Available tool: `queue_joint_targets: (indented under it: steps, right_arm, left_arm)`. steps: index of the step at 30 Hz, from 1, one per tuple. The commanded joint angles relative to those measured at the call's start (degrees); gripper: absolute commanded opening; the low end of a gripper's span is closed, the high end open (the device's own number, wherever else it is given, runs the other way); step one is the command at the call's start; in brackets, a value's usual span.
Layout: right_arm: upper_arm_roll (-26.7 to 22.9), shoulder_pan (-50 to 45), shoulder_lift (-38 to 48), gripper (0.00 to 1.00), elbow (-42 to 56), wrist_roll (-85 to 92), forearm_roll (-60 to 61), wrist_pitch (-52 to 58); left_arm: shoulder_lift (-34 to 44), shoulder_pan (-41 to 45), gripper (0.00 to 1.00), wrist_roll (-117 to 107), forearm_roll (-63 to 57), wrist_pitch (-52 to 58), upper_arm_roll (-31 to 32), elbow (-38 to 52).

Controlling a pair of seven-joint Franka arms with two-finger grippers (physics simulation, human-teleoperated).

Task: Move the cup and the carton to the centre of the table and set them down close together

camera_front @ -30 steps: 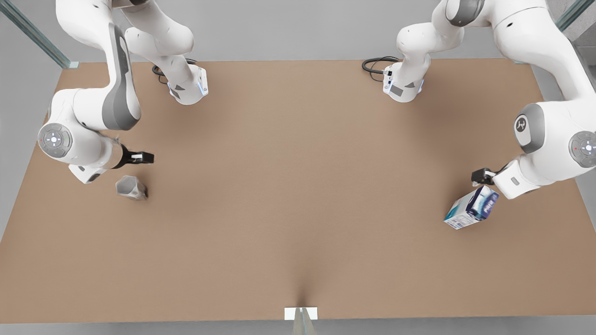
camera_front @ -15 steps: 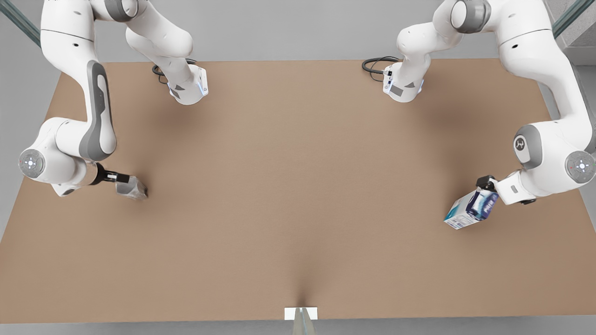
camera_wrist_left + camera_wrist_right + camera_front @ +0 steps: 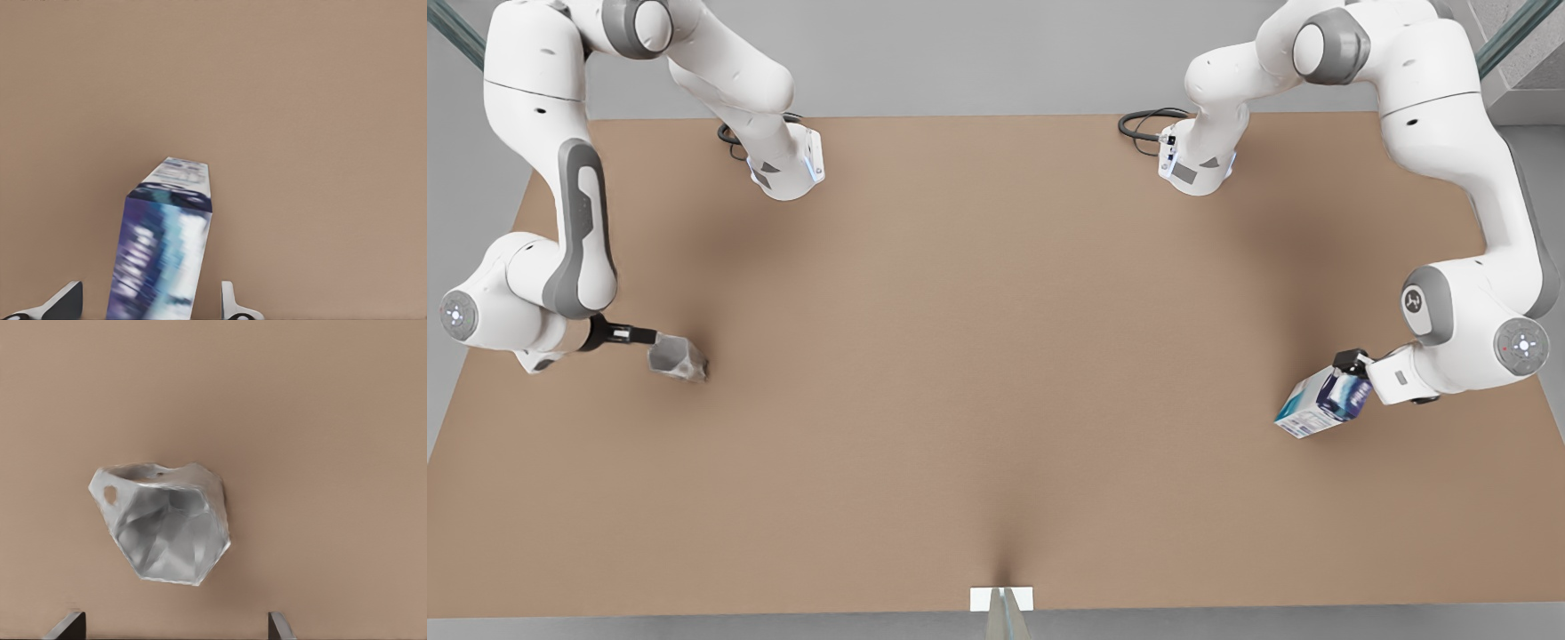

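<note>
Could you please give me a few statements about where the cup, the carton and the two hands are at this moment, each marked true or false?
1. The cup sits near the front view's left edge of the table. True.
2. The carton stands at the table's centre beside the cup. False: it is far over on the front view's right, well apart from the cup.
3. The left hand has its fingers either side of the carton, open. True.
4. The right hand is shut on the cup. False: its fingers are spread wide, with the cup ahead of them.
5. The cup lies inside the carton. False: each rests separately on the table.
</note>
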State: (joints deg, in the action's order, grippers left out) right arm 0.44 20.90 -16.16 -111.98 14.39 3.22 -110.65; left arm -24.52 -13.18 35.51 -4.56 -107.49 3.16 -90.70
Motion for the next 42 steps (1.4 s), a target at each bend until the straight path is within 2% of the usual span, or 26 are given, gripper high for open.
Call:
queue_joint_targets:
  steps: [1,5,11,30,31,32,33,42]
  right_arm:
    - [0.0,-0.16,-0.19,1.0,0.01,0.02,0.47,-0.1]
    - [0.0,-1.21,-3.09,1.0,0.01,-0.68,1.09,-6.07]
    - [0.0,-0.07,-5.2,1.0,0.09,0.11,1.97,-9.24]
    - [0.0,1.25,-10.47,1.0,-3.07,2.4,1.44,-8.97]
    - [0.0,1.07,-10.47,0.82,-3.07,2.48,1.44,-8.89]
    - [0.0,0.81,-10.39,0.37,-2.98,2.4,1.44,-8.45]
    - [0.09,0.81,-10.47,0.21,-2.54,2.31,1.44,-7.57]
    - [0.18,0.11,-10.39,0.21,-0.79,2.13,1.79,-4.49]
  left_arm:
    - [-0.08,0.0,1.0,0.0,-0.01,0.0,0.0,0.0]
    - [-1.23,0.0,1.0,0.0,-0.01,-0.43,-0.09,0.0]
    - [-2.46,0.0,1.0,0.09,-0.01,-0.52,-0.26,0.0]
    - [-5.8,0.26,1.0,-0.09,-2.03,-0.35,-0.35,0.0]
    - [-5.89,0.26,1.0,0.0,-2.03,-0.35,-0.44,0.0]
    - [-6.15,0.26,1.0,0.0,-2.03,-0.35,-0.35,0.0]
    - [-6.24,0.35,1.0,0.0,-2.03,-0.26,-0.35,-0.09]
    - [-6.15,0.35,1.0,-0.09,-2.03,-0.17,-0.44,0.0]
